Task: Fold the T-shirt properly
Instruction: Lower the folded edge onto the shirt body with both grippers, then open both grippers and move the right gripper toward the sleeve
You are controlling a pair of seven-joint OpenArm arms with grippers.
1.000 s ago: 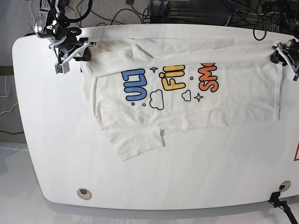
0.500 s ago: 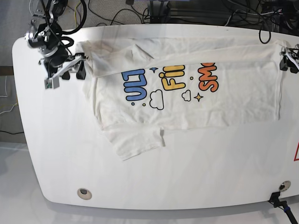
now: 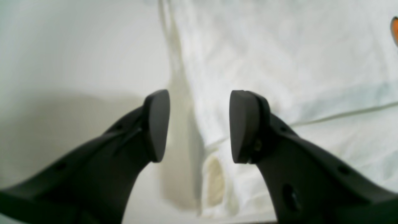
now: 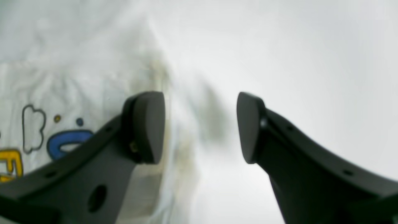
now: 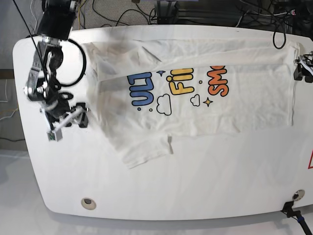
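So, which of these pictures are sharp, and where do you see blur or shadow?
Base view: sharp, even light; the print on the T-shirt reads clearly. Left wrist view: cloth soft, the jaws of the left gripper apart and fairly crisp, dim shadow on the table. Right wrist view: cloth edge smeared between the jaws of the right gripper.

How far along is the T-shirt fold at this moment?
Done: the far long edge of the large white printed cotton T-shirt lies folded over the print. In hand: nothing; the left hand and right hand are both open and empty. Left: the near sleeve sticking out, then the remaining folds.
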